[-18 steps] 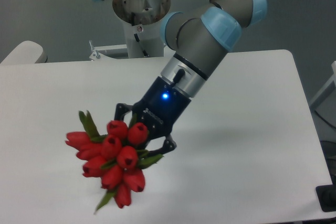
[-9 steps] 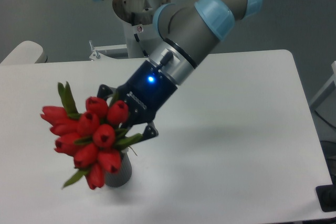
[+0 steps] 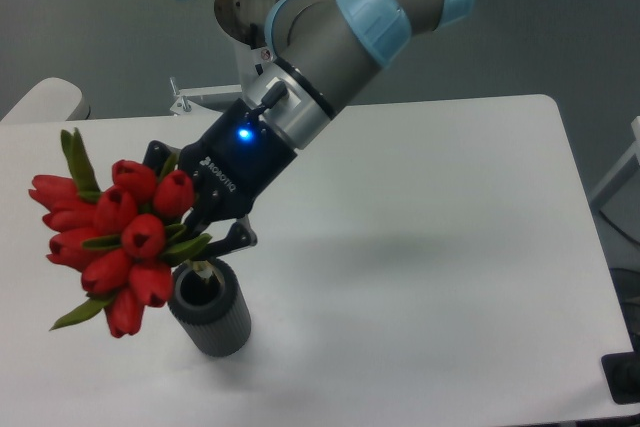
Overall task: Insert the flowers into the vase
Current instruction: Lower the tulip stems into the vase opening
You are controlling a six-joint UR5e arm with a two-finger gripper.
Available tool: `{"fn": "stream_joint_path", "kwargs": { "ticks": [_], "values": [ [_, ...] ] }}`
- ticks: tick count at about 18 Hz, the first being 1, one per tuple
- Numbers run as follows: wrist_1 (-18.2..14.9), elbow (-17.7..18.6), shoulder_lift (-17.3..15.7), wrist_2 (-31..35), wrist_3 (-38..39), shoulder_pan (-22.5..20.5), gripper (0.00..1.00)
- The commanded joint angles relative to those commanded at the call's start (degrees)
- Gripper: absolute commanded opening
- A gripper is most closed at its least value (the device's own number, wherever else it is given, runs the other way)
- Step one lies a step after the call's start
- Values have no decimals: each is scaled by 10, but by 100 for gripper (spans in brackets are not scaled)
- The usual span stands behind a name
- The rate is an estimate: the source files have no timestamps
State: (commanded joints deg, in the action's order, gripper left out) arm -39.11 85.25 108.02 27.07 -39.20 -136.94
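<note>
White table (image 3: 450,247), grey wall behind. At lower left we see the flowers (image 3: 110,242) tilted left, blooms overhanging the vase (image 3: 210,309), a pale stem end just at its hole. Our gripper (image 3: 205,222) is clamped on the stems, well above the rim. We'd swing the bunch upright, centre the stems, then lower straight.
</note>
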Motion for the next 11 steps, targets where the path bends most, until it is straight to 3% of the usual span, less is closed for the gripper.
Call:
{"fn": "stream_joint_path", "kwargs": {
  "ticks": [11],
  "values": [
    [0,28,7,0,-61,2,30]
  ]
}}
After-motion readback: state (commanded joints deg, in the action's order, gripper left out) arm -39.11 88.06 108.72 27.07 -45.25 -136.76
